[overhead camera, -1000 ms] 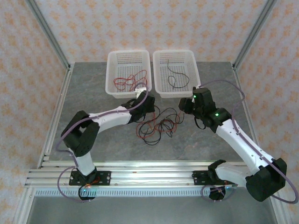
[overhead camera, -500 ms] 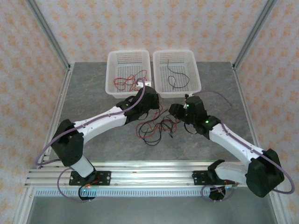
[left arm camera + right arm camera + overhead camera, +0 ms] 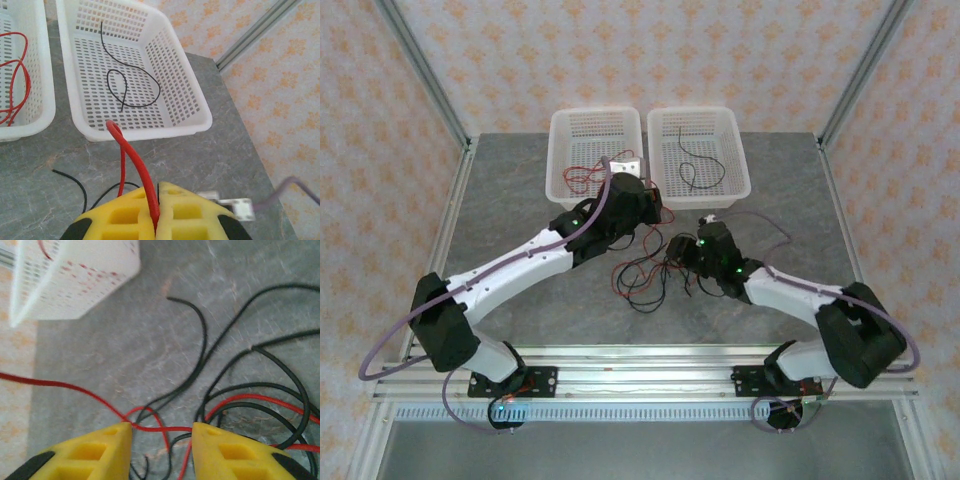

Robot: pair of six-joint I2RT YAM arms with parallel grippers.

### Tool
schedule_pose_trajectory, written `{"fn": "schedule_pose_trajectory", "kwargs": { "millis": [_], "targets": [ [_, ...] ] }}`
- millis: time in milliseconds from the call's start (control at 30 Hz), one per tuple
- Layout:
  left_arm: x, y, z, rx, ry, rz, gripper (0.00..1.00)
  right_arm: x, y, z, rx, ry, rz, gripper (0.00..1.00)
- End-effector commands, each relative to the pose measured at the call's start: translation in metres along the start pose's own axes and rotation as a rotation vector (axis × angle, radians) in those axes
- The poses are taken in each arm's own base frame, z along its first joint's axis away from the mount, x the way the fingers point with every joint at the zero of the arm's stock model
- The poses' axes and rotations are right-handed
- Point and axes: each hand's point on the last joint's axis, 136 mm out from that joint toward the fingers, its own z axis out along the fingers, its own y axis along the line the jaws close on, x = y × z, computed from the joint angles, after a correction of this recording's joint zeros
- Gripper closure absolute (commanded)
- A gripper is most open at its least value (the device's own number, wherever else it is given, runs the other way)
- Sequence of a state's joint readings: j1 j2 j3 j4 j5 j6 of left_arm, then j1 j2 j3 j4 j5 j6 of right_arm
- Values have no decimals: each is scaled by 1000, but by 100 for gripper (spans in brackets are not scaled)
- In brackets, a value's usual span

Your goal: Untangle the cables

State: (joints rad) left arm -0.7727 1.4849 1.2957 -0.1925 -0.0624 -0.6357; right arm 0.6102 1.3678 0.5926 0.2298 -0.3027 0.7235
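Observation:
A tangle of thin red and black cables [image 3: 645, 275] lies on the grey table in front of the baskets. My left gripper [image 3: 653, 208] is shut on a red cable [image 3: 132, 160], which rises in a loop from between the yellow fingers [image 3: 125, 215] just short of the right basket. My right gripper [image 3: 682, 250] stands open low over the right side of the tangle. Across the gap between its fingertips [image 3: 162, 432] runs a thin red cable [image 3: 165, 429], with black cables [image 3: 200, 355] curving beyond it.
Two white baskets stand at the back. The left basket [image 3: 560, 150] holds red cables [image 3: 585, 178]. The right basket [image 3: 740, 160] holds one black cable [image 3: 135, 85]. A corner of the left basket [image 3: 75, 280] is near my right gripper. Frame posts border the table.
My left arm has reached farther toward the baskets, carrying the red cable. My right gripper has swung left and come down over the tangle.

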Motion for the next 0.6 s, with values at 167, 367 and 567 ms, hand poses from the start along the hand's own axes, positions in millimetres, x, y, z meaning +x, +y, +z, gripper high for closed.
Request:
{"fn": "schedule_pose_trajectory", "kwargs": {
  "millis": [167,367,567],
  "targets": [
    [-35,-26,-36,51,-57,31,100,9,-22,29,100,-6,-10,68],
    [-69,-45,-63,73,-123,72,100,18,-50,37,294,10,-93,73],
    [-95,-55,-85,78,-179,96,100,20,-64,35,382,10,-130,78]
  ]
}}
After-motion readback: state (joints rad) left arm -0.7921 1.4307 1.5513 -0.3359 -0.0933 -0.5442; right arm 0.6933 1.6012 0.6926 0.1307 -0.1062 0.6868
